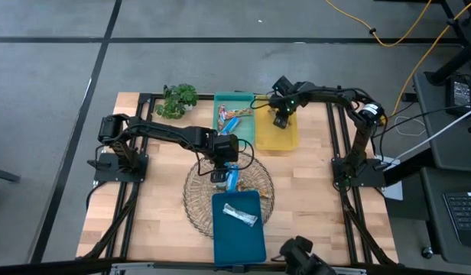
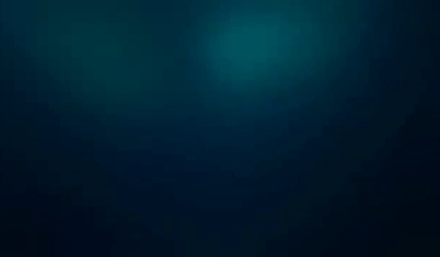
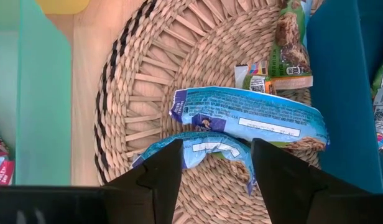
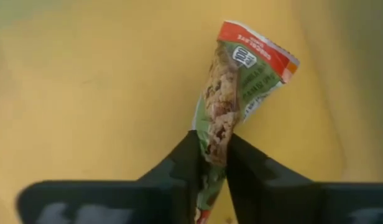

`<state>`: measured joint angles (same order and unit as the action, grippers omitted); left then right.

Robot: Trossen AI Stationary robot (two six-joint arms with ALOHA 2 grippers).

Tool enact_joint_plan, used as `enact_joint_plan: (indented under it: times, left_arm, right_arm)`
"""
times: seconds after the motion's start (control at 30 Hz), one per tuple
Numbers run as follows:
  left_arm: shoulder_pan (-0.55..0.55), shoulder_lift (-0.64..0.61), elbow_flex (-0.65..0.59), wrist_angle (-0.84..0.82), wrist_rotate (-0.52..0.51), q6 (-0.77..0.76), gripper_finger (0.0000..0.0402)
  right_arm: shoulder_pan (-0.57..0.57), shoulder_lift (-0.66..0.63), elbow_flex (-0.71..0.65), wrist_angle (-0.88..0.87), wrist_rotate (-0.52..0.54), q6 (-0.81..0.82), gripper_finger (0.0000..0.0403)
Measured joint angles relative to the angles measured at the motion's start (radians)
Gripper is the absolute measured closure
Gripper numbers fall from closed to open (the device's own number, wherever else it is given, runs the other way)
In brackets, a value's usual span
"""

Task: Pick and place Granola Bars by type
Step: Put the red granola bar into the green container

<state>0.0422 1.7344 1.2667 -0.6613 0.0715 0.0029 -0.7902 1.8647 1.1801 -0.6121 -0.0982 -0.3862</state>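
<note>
Pinching green-and-orange wrapped granola bar [image 4: 232, 93], right gripper [image 4: 211, 158] fingers hold it over yellow tray [image 1: 280, 137] for sorting; left gripper [image 3: 216, 163] fingers wide, straddling blue-wrapped bar [image 3: 198, 148] in woven basket [image 3: 142, 93].

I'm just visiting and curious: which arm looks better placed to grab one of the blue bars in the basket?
Probably the left. Its gripper hangs open over the blue bars in the basket, while the right gripper is over the yellow tray, shut on a green bar.

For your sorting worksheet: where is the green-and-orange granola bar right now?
The green-and-orange granola bar is pinched in the right gripper over the yellow tray, at the table's far right-centre in the high view, beside the green tray.
</note>
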Motion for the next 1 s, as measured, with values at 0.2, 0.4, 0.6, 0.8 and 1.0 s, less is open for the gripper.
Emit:
enact_joint_plan:
  times: [0.2, 0.4, 0.6, 0.8, 1.0]
  left_arm:
    - [0.0, 0.0, 0.0, 0.0, 0.0, 0.0, 0.0219]
    - [0.0, 0.0, 0.0, 0.004, 0.0, 0.0, 0.0221]
    - [0.0, 0.0, 0.0, 0.008, 0.0, 0.0, 0.0222]
    - [0.0, 0.0, 0.0, 0.008, 0.0, 0.0, 0.0226]
    - [0.0, 0.0, 0.0, 0.008, 0.0, 0.0, 0.0227]
  right_arm:
    - [0.001, -0.092, 0.011, -0.012, 0.0, -0.003, 0.0364]
    - [0.001, -0.197, 0.097, -0.094, -0.001, 0.011, 0.0353]
    - [0.024, -0.264, 0.254, -0.185, -0.034, 0.015, 0.0361]
    - [0.08, -0.262, 0.444, -0.275, -0.036, 0.015, 0.0363]
    - [0.141, -0.232, 0.581, -0.265, -0.039, 0.008, 0.036]
